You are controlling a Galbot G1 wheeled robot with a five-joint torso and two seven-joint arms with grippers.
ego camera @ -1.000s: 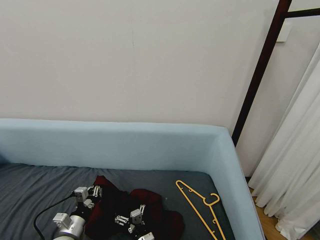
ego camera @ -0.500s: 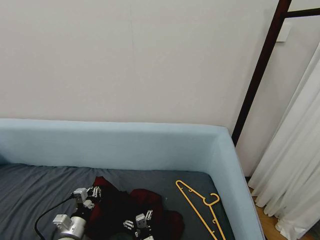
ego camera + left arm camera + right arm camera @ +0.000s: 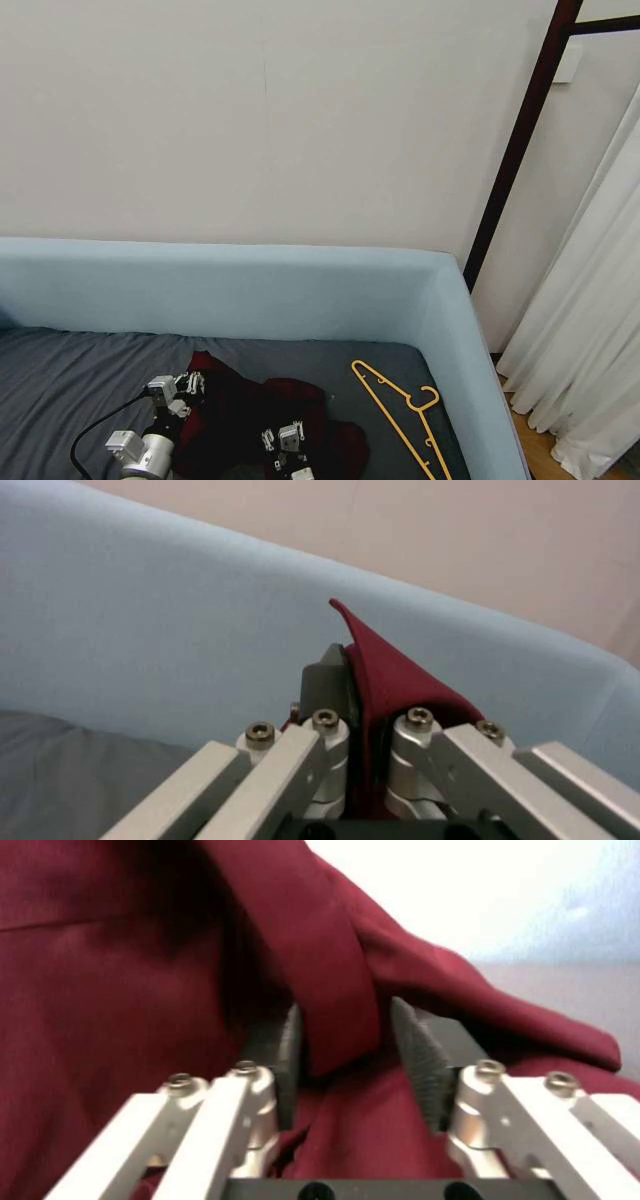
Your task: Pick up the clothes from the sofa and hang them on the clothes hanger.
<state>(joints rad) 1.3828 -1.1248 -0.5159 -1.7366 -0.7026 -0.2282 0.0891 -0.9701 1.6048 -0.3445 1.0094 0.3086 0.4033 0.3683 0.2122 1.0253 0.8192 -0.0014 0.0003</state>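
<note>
in the head view the dark red garment (image 3: pixel 240 410) lay crumpled on the grey seat of the pale blue sofa (image 3: pixel 250 290), low in the picture and close in front of the robot. the left gripper (image 3: pixel 185 385) sat at the garment's left edge and the right gripper (image 3: pixel 285 440) over its middle, nearer the robot. the yellow hanger (image 3: pixel 392 415) lay flat on the seat just to the right of the cloth, apart from it, its long axis running away from the robot and slightly leftward, hook toward the sofa's right arm. the right gripper was the nearer of the two to it. a dark rack pole (image 3: pixel 515 150) rose beyond the sofa's right end. in the left wrist view the fingers were closed on a fold of the red cloth, which stood up between them in a peak against the sofa's backrest. in the right wrist view the fingers stood apart, straddling a ridge of cloth that ran straight away from the wrist, one pad touching it and the other just clear. by my judgement a plain squeeze would catch that ridge, since it already lay between the pads and in line with them.
</note>
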